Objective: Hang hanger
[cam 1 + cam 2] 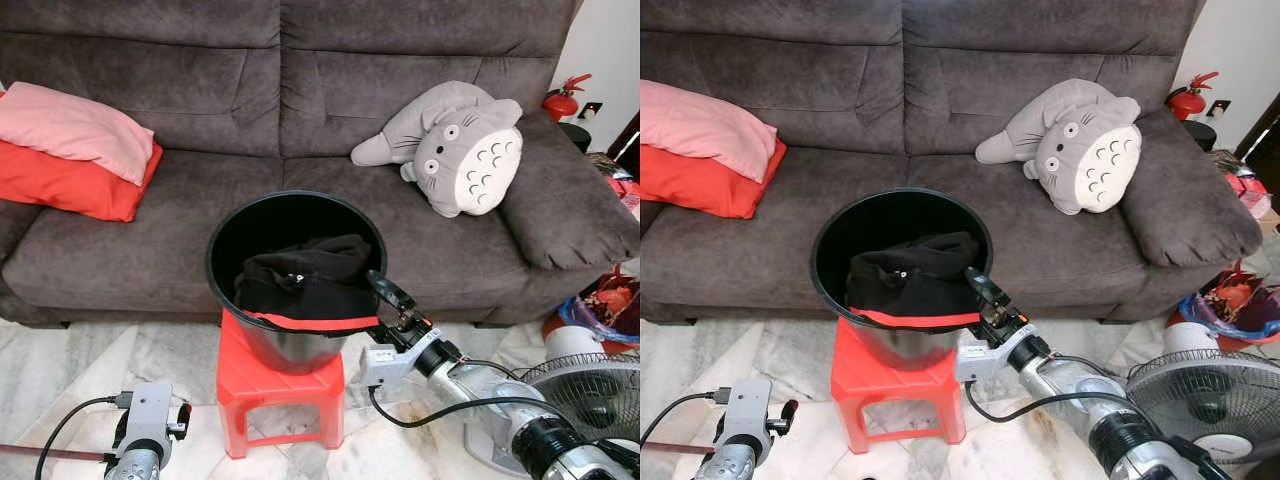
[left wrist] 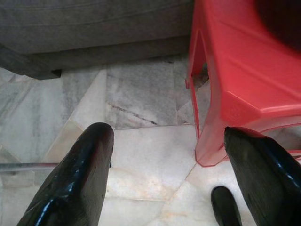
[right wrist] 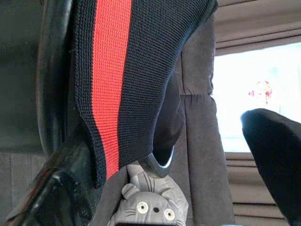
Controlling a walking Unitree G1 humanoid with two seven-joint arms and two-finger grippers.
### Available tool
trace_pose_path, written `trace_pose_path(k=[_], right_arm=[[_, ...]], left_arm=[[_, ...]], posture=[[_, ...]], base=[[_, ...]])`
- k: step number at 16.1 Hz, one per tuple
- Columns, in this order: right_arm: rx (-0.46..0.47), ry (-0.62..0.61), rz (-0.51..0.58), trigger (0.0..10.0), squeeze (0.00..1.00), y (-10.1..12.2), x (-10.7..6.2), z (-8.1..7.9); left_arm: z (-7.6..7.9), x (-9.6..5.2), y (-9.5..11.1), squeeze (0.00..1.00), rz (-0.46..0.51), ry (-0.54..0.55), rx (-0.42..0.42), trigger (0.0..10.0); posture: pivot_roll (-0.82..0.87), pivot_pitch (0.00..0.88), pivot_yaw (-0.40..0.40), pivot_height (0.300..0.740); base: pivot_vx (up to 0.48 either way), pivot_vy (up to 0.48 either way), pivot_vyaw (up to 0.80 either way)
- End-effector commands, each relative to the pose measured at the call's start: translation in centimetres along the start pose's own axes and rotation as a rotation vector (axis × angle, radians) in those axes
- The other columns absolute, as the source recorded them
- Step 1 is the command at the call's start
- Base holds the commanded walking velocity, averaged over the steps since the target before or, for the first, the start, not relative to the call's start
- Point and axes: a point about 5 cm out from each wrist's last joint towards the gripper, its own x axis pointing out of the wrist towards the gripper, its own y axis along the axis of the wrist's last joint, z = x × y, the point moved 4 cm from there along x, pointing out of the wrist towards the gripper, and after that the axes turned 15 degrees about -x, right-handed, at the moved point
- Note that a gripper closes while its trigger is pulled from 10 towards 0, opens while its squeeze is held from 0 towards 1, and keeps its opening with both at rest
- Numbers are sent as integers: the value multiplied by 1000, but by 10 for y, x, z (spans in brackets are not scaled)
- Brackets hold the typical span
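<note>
Grey sofa [image 1: 300,120] behind; right gripper [image 1: 392,298], fingers spread, at the black bucket's [image 1: 230,250] rim beside the black-and-red garment [image 1: 305,285]; left gripper [image 2: 169,179] hangs open.

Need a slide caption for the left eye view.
Right gripper open at the rim of a black bucket holding a black garment, on a red stool before a grey sofa.

Quick count from where I stand: 1 grey sofa [image 1: 200,250] across the far side. 2 cushions stacked on its left end – 1 pink cushion [image 1: 75,128] on top, 1 red cushion [image 1: 70,185] under. 1 grey plush toy [image 1: 455,145] on the right seat. 1 black bucket [image 1: 225,240] near me, sitting on 1 red stool [image 1: 280,390]. 1 black garment [image 1: 305,280] w/ a red stripe inside it. 1 fan [image 1: 590,390] near right. 1 red fire extinguisher [image 1: 563,100] far right. My grippers: 2 – left gripper [image 2: 164,179], right gripper [image 1: 390,295].
</note>
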Motion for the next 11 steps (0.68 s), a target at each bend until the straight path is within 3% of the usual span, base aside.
trace_pose_path(k=[1,5,11], right_arm=[[-3,-39,11,10000,0,2,4,8],[28,-160,49,10000,0,12,2,33],[57,-172,-18,10000,0,10,-21,39]], left_arm=[[-3,-2,-3,0,-5,7,0,10000],[-3,-2,-3,0,-7,4,2,10000],[0,-3,-6,0,-15,-9,2,10000]], posture=[[-47,181,4,740],[-53,178,1,740],[-64,175,0,740]], base=[[0,0,0],[0,0,0],[0,0,0]])
